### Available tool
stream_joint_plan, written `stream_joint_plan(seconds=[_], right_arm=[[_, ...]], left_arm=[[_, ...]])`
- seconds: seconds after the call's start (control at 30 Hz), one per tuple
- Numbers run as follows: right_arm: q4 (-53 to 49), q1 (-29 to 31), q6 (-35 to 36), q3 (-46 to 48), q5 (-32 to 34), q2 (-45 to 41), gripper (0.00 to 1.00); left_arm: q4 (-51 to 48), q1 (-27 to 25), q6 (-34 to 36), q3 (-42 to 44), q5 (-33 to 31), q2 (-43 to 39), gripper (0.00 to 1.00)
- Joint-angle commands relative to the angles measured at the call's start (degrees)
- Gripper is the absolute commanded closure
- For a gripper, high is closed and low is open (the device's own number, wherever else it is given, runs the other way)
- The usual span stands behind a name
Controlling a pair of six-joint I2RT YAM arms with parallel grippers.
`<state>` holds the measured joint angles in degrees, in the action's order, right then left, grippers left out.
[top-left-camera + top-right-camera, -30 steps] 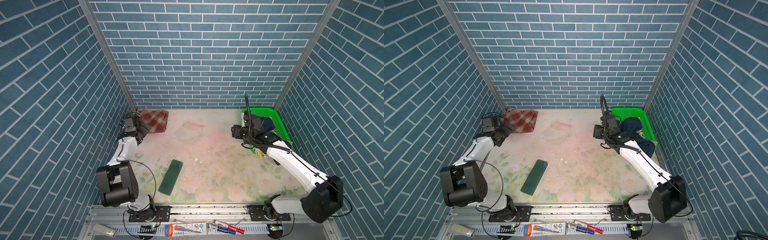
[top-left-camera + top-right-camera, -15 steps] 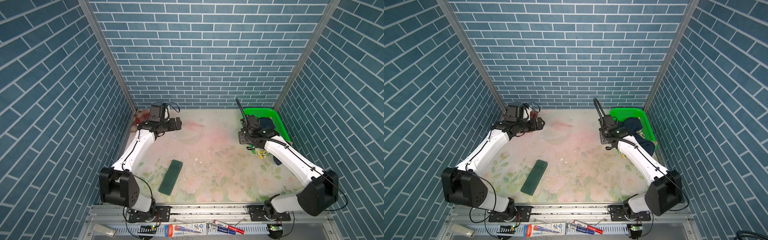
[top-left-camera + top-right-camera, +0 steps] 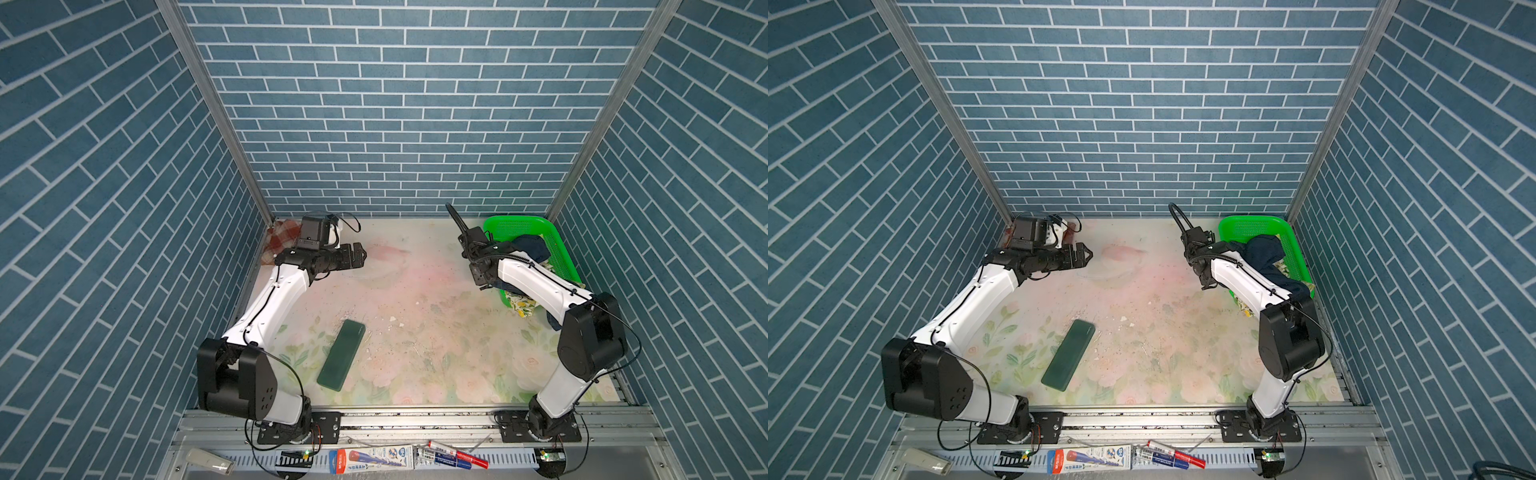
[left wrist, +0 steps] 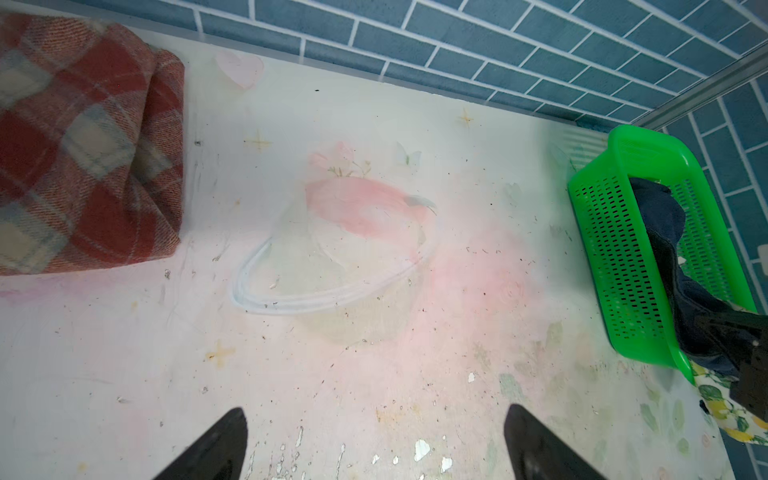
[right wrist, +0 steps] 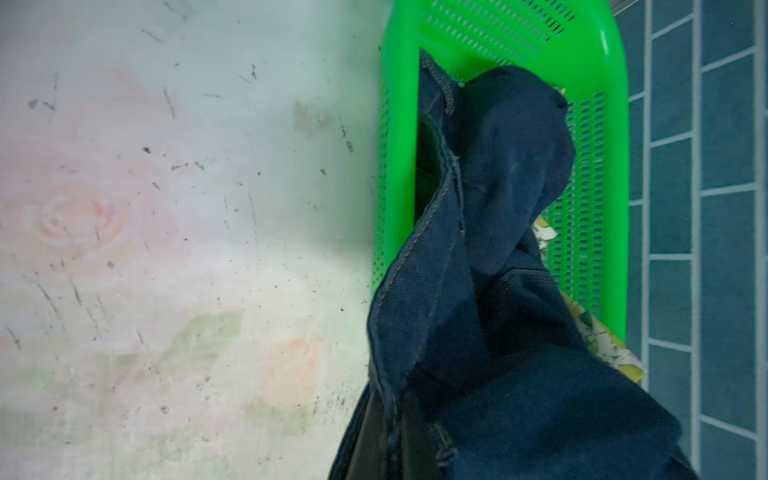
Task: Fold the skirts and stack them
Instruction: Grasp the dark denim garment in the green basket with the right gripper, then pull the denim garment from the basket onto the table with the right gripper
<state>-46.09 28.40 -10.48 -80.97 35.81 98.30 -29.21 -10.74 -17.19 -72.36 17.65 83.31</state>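
Confirm right gripper [image 3: 483,279] clamped shut on a fold of the dark blue denim skirt [image 5: 498,208]. Note cloth's long axis running from claw toward 2 o'clock, into the green plastic mesh basket [image 3: 519,220]. Expect a draw toward 8 o'clock onto the floral table [image 3: 415,291]. Note left gripper [image 4: 376,415] spread wide, empty, well apart at 9 o'clock. Locate rust-red plaid skirt [image 4: 83,145] at 10 o'clock corner, lemon-print cream skirt [image 3: 521,305] spilling from basket's 6 o'clock end.

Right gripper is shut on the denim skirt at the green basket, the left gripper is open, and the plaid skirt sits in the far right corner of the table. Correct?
Not quite. The plaid skirt sits in the far left corner, not the right, as seen in a top view. The rest of your statement stands.
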Motion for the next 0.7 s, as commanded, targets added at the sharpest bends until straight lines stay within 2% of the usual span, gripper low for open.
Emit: stream_joint_plan(seconds=[0.0, 0.17, 0.33, 0.53, 0.67], right_arm=[[-2.9, -1.8, 1.4, -3.6, 3.7, -5.0, 1.0], [-3.4, -4.4, 2.2, -6.9, 5.0, -11.5, 1.0], [-1.3, -5.5, 5.1, -13.6, 6.6, -14.5, 1.0], [0.6, -5.5, 7.9, -23.5, 4.2, -14.5, 1.0], [-1.0, -4.8, 9.8, -34.8, 1.7, -10.7, 1.0]], left_arm=[[0.7, 0.2, 0.4, 0.9, 0.7, -2.2, 0.03], [1.7, 0.5, 0.4, 1.3, 2.1, -2.7, 0.04], [1.3, 0.7, 1.0, 1.1, 2.0, -2.5, 0.04], [1.2, 1.3, 0.7, 1.1, 3.1, -2.0, 0.05], [1.7, 2.7, 0.0, 1.5, 3.8, -2.0, 0.05]])
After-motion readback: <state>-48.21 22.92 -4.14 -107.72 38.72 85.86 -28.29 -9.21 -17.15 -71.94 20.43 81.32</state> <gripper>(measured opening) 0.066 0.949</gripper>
